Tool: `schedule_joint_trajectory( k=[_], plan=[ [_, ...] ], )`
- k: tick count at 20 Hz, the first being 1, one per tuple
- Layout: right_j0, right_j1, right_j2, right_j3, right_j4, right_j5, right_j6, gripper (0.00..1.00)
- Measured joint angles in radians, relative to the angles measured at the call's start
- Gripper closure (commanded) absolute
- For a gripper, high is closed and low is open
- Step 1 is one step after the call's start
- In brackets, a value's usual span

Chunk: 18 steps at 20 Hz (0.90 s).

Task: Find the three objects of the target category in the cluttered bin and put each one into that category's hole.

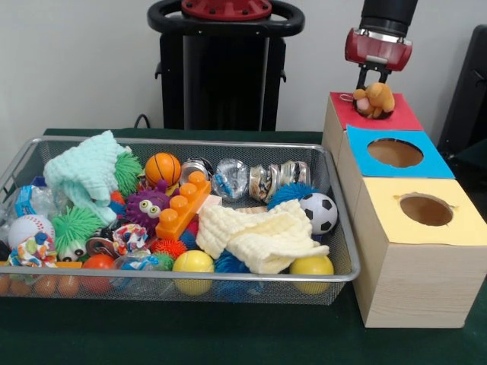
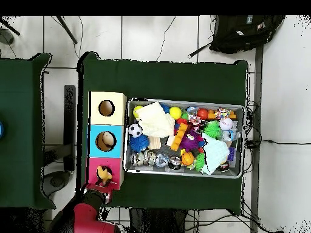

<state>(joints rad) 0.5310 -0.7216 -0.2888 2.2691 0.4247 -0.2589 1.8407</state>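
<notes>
- gripper (image 1: pixel 373 85) hangs over the red-topped box (image 1: pixel 396 118), the far one in the row of three wooden boxes at the end of the bin (image 1: pixel 335 228)
- its two dark fingers are pinching a small tan and orange toy figure (image 1: pixel 374 99), which sits right on the red top, about where the hole would be
- overhead view backs that up: the figure (image 2: pixel 104 175) is on the red box (image 2: pixel 96 170) with the gripper (image 2: pixel 100 182) right at it
- next in the row is the blue-topped box (image 1: pixel 426 163), round hole showing; from above there's something pale inside that hole, can't tell what
- nearest the front camera is the yellow-topped box (image 1: pixel 456 220), its round hole dark inside
- the bin is still packed: pale yellow cloth (image 1: pixel 262 236) heaped near the right end, soccer ball (image 1: pixel 319 213) just behind it, two smooth yellow balls (image 1: pixel 193 262) along the front wall
- mint green cloth (image 1: pixel 87 171) at the left, with an orange mini basketball (image 1: pixel 163 169), a purple spiky toy (image 1: pixel 146 205) and an orange building block (image 1: pixel 183 205) toward the middle
- no other pale figures with orange bits that I can pick out in the clutter
</notes>
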Motion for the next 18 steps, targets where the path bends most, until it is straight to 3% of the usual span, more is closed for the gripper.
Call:
schedule_joint_trajectory(
  k=[11,12,18],
  plan=[
    [0.000,0.020,0.035,0.000,0.004,-0.049,0.000,1.00],
    [-0.001,0.024,0.037,0.000,0.008,-0.057,0.000,0.00],
    [-0.026,0.021,0.048,0.000,0.008,-0.071,0.013,0.00]
  ],
)
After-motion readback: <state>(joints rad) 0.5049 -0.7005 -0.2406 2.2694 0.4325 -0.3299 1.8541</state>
